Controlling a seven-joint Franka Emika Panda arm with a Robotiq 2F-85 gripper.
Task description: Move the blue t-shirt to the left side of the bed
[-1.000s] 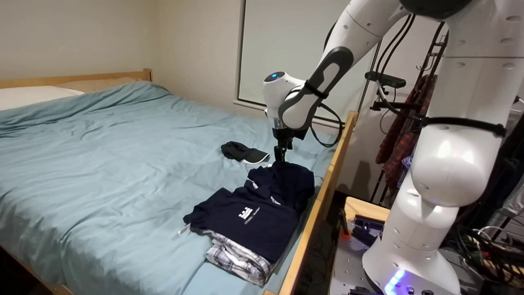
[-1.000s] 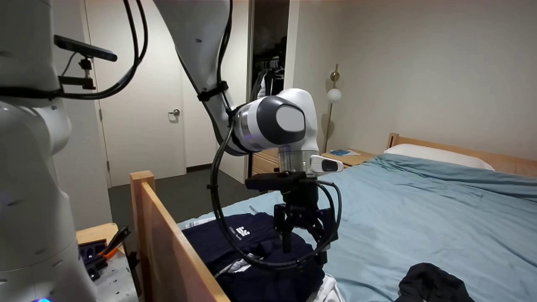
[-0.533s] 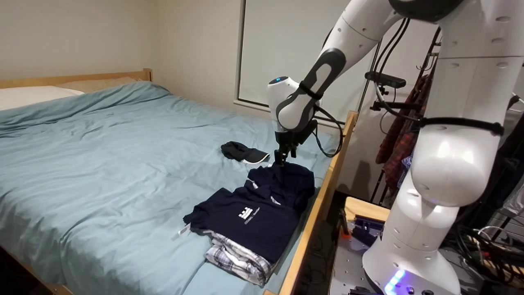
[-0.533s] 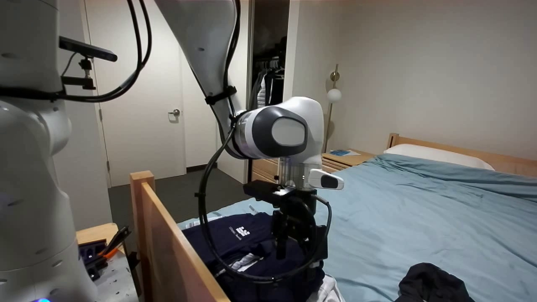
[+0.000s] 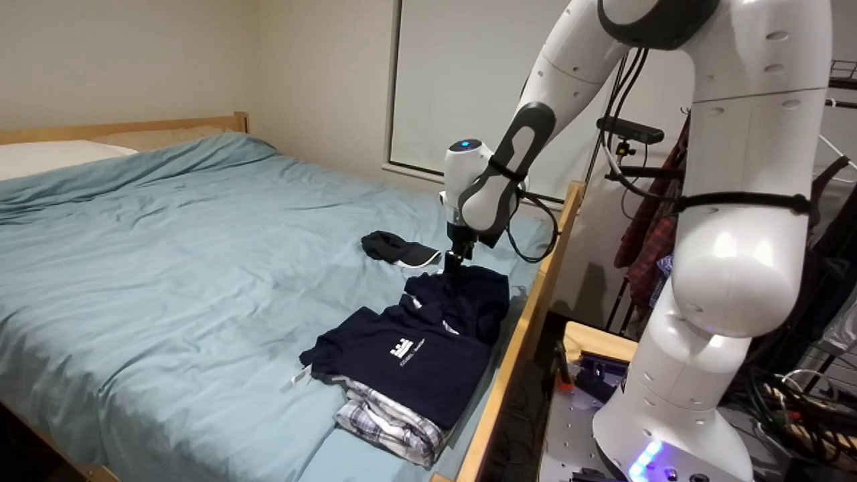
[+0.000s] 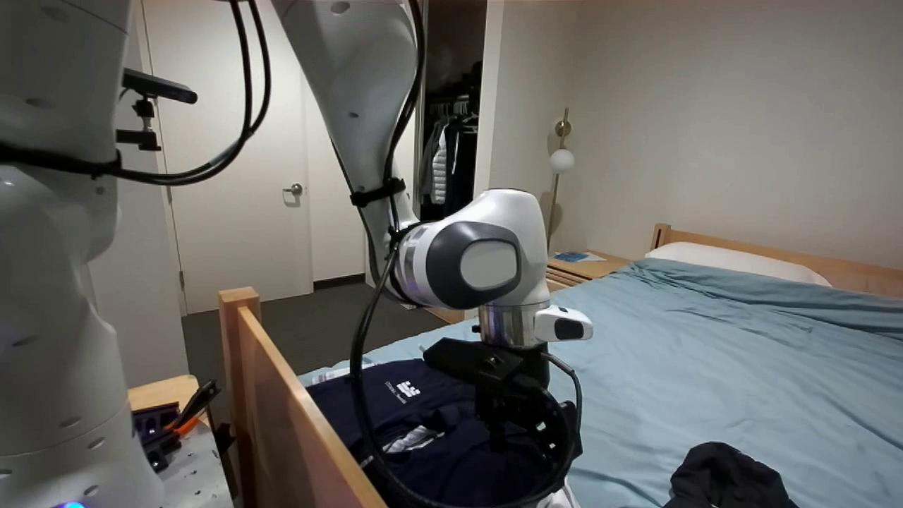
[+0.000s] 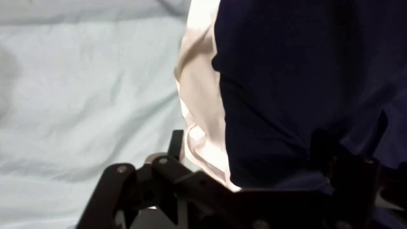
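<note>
- The claw point(image 7: 247, 136) points down and holds nothing: the wrist view shows its jaws well apart, one by the outer edge of some pale cloth point(image 7: 200, 92), the other over navy fabric. Whether either touches the fabric, I cannot tell.
- It probably spans that border because an edge gives something to pinch, where flat cloth would slip away.
- Below it lies what I take to be the blue t-shirt point(image 5: 479, 301), a navy bundle at the foot end of the bed point(image 5: 201, 288), which serves as the worktop. The pale cloth shows from underneath, so too deep a bite could bring both up.
- A navy printed panel point(image 5: 375, 355) adjoins the bundle; whether this is one garment or two, I cannot say.
- Folded plaid cloth point(image 5: 392, 418) sits under that panel, presumably laundry stacked in flat layers.
- Everything navy lies just beside the wooden footboard point(image 5: 512, 368), which likely suits the arm point(image 5: 743, 268), since it reaches over from outside the bed.
- A dark cap point(image 5: 398, 251) rests near the bundle but apart from it, so a straight lift should not snag it.
- Farthest out, a white pillow point(image 6: 741, 261) lies against the headboard point(image 6: 871, 282), at the opposite end from the shirt.
</note>
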